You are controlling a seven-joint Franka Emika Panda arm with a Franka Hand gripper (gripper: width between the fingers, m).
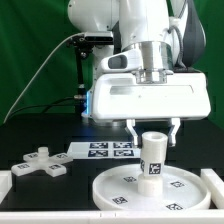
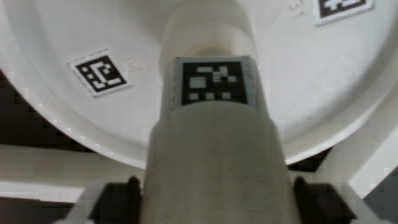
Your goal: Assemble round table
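Note:
The white round disc [image 1: 112,186] lies flat at the front of the black table, its tags facing up. The short thick leg [image 1: 153,157] stands upright on the disc's centre. My gripper [image 1: 154,141] comes down at a tilt over the leg, one finger on each side of its upper part. In the wrist view the leg [image 2: 214,130] fills the gap between the dark pads [image 2: 125,198], which appear pressed against its sides, with the disc [image 2: 71,40] behind it. The cross-shaped foot piece [image 1: 38,163] lies on the table toward the exterior view's left, apart from the disc.
The marker board [image 1: 103,150] lies flat behind the disc, under the arm. White blocks stand at the table's front corners, on the exterior view's left [image 1: 5,182] and right [image 1: 214,184]. A cable hangs behind the arm.

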